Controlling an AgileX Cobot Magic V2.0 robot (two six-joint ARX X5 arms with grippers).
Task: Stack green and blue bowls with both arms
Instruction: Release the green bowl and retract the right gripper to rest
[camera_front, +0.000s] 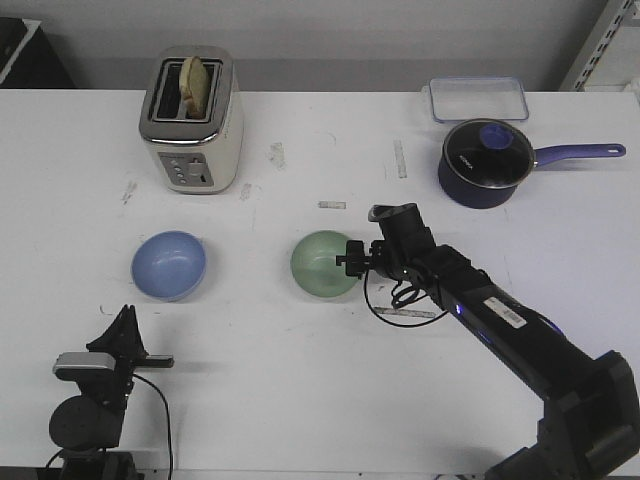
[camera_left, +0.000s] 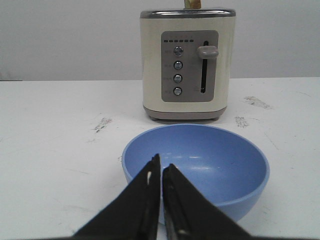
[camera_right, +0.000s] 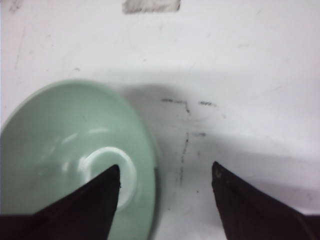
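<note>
Black right end effector (camera_front: 347, 259) straddles green bowl (camera_front: 322, 264) rim, seemingly.

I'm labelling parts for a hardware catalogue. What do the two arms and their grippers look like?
Both arms are black. The right arm is slim and jointed, with a pale label strip on its link and loose black cables looped near the wrist. The left arm shows a round black joint, a grey module and a thin black cable. The fingers are black, tapering wedges; the left fingers show small pale specks.

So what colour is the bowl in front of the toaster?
Light blue bowl, seen best in the left wrist view, right before the cream toaster.
</note>
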